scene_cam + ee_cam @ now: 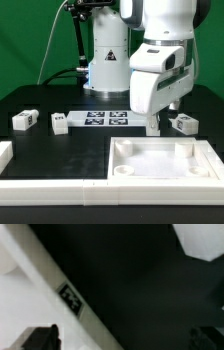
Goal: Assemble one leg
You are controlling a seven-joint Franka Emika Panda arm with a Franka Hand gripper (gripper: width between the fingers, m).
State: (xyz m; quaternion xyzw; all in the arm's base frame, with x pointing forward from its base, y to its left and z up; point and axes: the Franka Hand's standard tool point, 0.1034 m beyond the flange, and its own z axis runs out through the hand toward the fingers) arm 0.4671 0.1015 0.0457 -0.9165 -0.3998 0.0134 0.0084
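The leg point(183, 123), a small white block showing a black-and-white tag, lies on the black table point(60, 146), long axis roughly across the exterior view, just beside the gripper point(157, 122), whose fingers are spread wide and hold nothing.

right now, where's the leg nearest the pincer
The leg lies on the black table at the exterior view's right, just right of the pincer and beyond the large white panel.
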